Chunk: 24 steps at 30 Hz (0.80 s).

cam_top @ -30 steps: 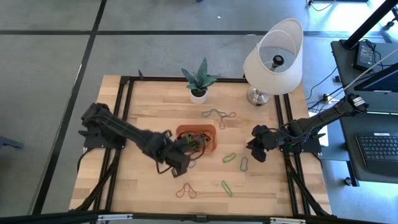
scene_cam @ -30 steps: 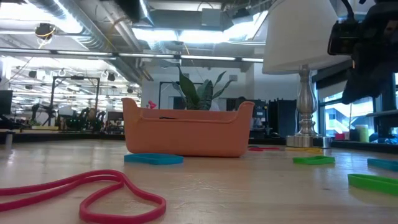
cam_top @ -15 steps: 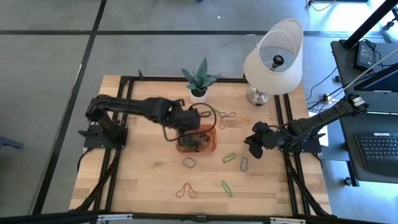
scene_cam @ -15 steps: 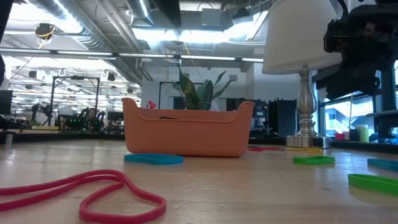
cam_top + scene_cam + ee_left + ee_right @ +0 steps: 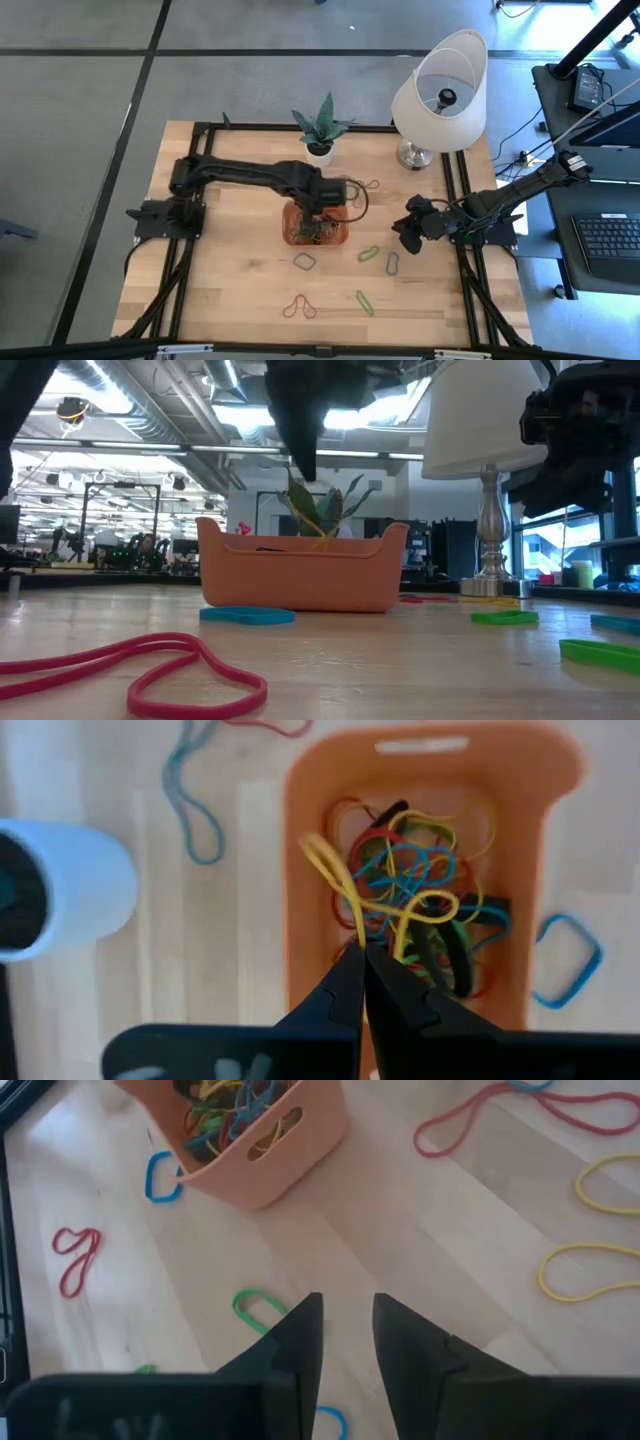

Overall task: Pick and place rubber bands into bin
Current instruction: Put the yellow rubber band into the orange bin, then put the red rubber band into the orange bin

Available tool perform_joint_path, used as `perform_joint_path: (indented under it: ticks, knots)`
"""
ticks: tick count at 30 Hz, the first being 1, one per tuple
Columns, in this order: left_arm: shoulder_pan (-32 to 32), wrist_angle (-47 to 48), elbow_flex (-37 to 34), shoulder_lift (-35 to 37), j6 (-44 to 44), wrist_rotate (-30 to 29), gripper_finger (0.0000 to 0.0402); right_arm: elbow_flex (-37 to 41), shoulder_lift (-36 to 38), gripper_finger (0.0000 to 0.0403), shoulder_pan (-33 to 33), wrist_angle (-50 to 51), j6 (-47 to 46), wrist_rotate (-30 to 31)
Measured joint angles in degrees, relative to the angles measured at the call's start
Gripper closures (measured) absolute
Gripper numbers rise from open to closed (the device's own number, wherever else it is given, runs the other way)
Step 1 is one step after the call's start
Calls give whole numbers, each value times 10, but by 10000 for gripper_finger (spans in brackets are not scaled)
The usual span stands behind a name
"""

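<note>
The orange-red bin [image 5: 291,232] [image 5: 300,575] [image 5: 300,910] [image 5: 285,1155] sits mid-table and holds a tangle of coloured rubber bands [image 5: 430,885]. My left gripper [image 5: 362,952] [image 5: 305,455] hangs directly above the bin, shut on a yellow rubber band [image 5: 330,870]. My right gripper [image 5: 347,1315] [image 5: 403,232] waits open to the right of the bin, above the table. Loose bands lie flat on the wood: a grey-blue one [image 5: 304,262], green ones [image 5: 369,253] [image 5: 364,302], and a red one [image 5: 298,307]. My left gripper pinches the yellow band by its upper end [image 5: 358,932] between the two fingertips, coming from above and pointing down. The band dangles slack below the fingers [image 5: 322,525]. Its lower end drops behind the bin's rim; whether it touches the pile I cannot tell.
A small plant in a white pot [image 5: 319,152] stands just beyond the bin, and a lamp with a white shade [image 5: 440,90] is at the far right corner. More bands [image 5: 350,184] lie between pot and lamp. Black frame rails [image 5: 200,200] run along the table's sides.
My left gripper has sunk a little from high above the bin's near side and swung toward the far edge, then a little right, ending above the bin with the yellow band hanging from it. My right gripper has edged slightly toward the bin.
</note>
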<state>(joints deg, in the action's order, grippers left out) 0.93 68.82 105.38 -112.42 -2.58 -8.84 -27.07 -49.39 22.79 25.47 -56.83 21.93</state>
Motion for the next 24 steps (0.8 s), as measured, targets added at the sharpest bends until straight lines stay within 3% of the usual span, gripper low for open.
perform_joint_path:
  ticks: [6,13,19,24]
  knots:
    - [6,-9,0,-47,38,2,386,0,0,309,0,0,0,0]
    - [12,-7,0,-66,28,40,328,0,0,309,0,0,0,0]
    - [9,5,0,-53,19,35,284,0,0,309,0,2,1,0]
    - [7,17,0,-7,12,20,271,0,0,309,-7,-2,1,9]
